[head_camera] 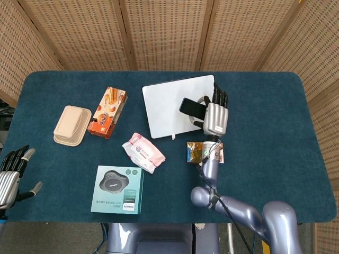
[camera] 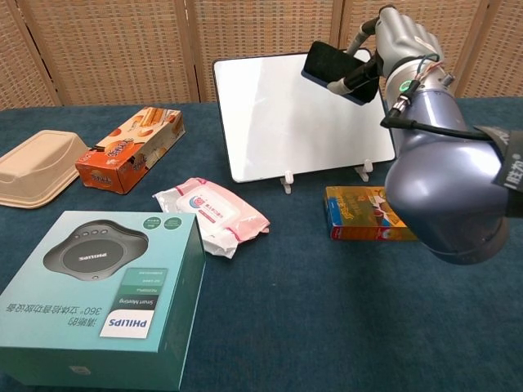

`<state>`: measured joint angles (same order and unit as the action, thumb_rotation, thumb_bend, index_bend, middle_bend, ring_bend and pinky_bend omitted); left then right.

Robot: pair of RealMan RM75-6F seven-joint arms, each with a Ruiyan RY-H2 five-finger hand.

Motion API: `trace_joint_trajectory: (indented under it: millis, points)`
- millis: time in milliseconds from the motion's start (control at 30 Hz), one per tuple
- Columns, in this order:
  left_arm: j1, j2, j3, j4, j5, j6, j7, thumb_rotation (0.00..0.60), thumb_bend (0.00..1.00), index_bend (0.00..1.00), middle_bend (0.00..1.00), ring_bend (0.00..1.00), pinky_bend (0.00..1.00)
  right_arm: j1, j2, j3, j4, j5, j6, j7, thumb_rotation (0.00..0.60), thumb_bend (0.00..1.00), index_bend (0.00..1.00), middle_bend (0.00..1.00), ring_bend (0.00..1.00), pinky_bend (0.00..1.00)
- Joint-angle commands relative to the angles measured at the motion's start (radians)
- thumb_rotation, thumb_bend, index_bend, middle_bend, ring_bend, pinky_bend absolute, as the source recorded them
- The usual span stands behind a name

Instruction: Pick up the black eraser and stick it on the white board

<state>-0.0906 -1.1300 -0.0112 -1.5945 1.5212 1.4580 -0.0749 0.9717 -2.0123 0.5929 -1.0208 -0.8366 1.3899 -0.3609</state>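
The black eraser [camera: 337,72] is up off the table, carried in front of the upper right part of the white board [camera: 294,122], at about two o'clock from the board's middle in the chest view. It sits tilted, one broad face turned toward the board, which looks like the attitude needed to lay it flat against the surface. Whether it already touches the board I cannot tell from either view.

The right hand [head_camera: 215,117] holds the eraser, its fingers closed around the eraser's right end so that most of the black body sticks out clear toward the board. That grip leaves the contact face free, a sensible way to press it on. The board stands propped on small feet, leaning back, so a push has to stay gentle or it may tip.

The left hand [head_camera: 11,172] hovers over the table's edge near eight o'clock, empty, fingers spread apart.

Outward from the board lie a small orange box [camera: 364,214] at five o'clock, a pink wipes packet [camera: 211,211], a snack box [camera: 131,149], a beige container [camera: 37,167] and a teal speaker box [camera: 102,302].
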Motion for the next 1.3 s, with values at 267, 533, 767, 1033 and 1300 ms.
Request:
trace_joint_trajectory:
  millis: [267,533,767,1033,1300]
  points:
    - [-0.004,-0.006,0.001,0.004,-0.004,-0.009,0.006,0.6,0.29,0.0,0.0,0.0,0.0,0.025,-0.034,0.029,0.088,0.002,-0.046,0.027,0.6,0.23,0.53,0.0,0.0,0.0]
    - [-0.009,-0.013,-0.001,0.007,-0.015,-0.025,0.014,0.6,0.29,0.0,0.0,0.0,0.0,0.064,-0.081,0.06,0.225,0.003,-0.089,0.085,0.6,0.23,0.53,0.0,0.0,0.0]
    - [-0.017,-0.021,0.0,0.016,-0.023,-0.043,0.015,0.6,0.29,0.0,0.0,0.0,0.0,0.101,-0.125,0.089,0.354,0.009,-0.133,0.146,0.6,0.23,0.53,0.0,0.0,0.0]
    - [-0.022,-0.027,-0.002,0.02,-0.03,-0.052,0.019,0.6,0.29,0.0,0.0,0.0,0.0,0.129,-0.156,0.107,0.455,0.019,-0.189,0.181,0.6,0.23,0.53,0.0,0.0,0.0]
    - [-0.023,-0.029,-0.002,0.021,-0.031,-0.052,0.022,0.6,0.29,0.0,0.0,0.0,0.0,0.147,-0.17,0.121,0.504,0.024,-0.216,0.201,0.6,0.23,0.53,0.0,0.0,0.0]
